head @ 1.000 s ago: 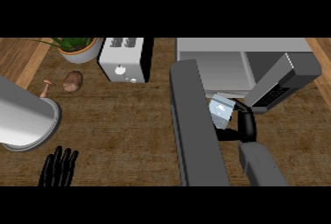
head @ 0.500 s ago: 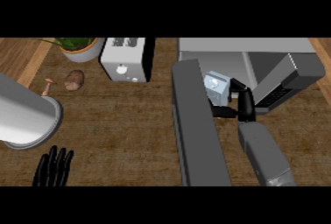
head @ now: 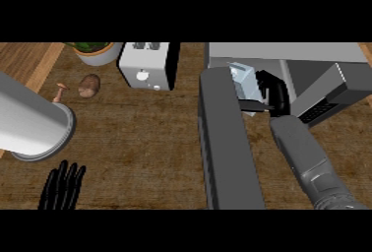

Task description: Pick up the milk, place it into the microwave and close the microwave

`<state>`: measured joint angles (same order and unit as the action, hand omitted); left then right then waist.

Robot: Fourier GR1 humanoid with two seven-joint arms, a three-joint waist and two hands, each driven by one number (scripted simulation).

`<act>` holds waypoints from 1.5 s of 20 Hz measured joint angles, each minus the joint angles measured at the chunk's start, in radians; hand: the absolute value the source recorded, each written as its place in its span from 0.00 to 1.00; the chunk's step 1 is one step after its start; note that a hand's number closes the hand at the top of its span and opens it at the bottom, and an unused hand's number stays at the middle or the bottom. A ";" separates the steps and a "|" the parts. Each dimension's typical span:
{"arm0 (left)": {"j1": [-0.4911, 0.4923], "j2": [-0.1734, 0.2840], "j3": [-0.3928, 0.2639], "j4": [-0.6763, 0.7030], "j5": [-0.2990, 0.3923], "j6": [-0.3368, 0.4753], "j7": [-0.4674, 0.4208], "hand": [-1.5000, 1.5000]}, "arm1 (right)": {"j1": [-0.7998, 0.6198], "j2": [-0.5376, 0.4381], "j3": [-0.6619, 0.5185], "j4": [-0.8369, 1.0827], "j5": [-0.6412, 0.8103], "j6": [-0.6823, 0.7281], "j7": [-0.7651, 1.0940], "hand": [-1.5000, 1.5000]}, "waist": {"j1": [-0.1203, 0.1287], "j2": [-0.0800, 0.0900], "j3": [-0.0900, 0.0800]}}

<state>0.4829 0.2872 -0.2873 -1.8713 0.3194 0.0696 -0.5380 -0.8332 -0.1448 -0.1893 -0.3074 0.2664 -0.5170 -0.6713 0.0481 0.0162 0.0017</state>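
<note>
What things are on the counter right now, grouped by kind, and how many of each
Appliances: 2, the microwave and the toaster.
Food: 3, the milk carton held in the right hand, a potato and a mushroom.
Potted plant: 1.
Grey cylinder, standing upright: 1.
Total: 7.

A dark brown counter (head: 145,133) fills the view. Paler wood (head: 25,61) runs along its far left. A white toaster (head: 149,66) and potted plant (head: 94,50) stand far back.
</note>
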 measured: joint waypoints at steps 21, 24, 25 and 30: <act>-0.083 0.013 -0.010 0.054 -0.111 0.046 0.057 0.00 | -0.167 -0.110 0.034 0.217 0.130 -0.313 0.123 0.00 | 0.075 0.036 0.003; -0.090 0.022 -0.009 0.047 -0.113 0.038 0.065 0.00 | -0.176 -0.109 0.043 0.235 0.141 -0.296 0.129 0.00 | 0.081 0.039 0.004; -0.092 0.017 -0.013 0.053 -0.114 0.038 0.063 0.00 | -0.177 -0.106 0.045 0.236 0.143 -0.280 0.124 0.00 | 0.080 0.039 0.004; -0.096 0.006 -0.027 0.064 -0.118 0.030 0.052 0.00 | -0.163 -0.089 0.026 0.220 0.122 -0.201 0.069 0.00 | 0.075 0.038 0.005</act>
<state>0.3865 0.2935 -0.3144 -1.8073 0.2017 0.0998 -0.4863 -0.9965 -0.2340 -0.1635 -0.0873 0.3884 -0.7184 -0.6024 0.1230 0.0542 0.0065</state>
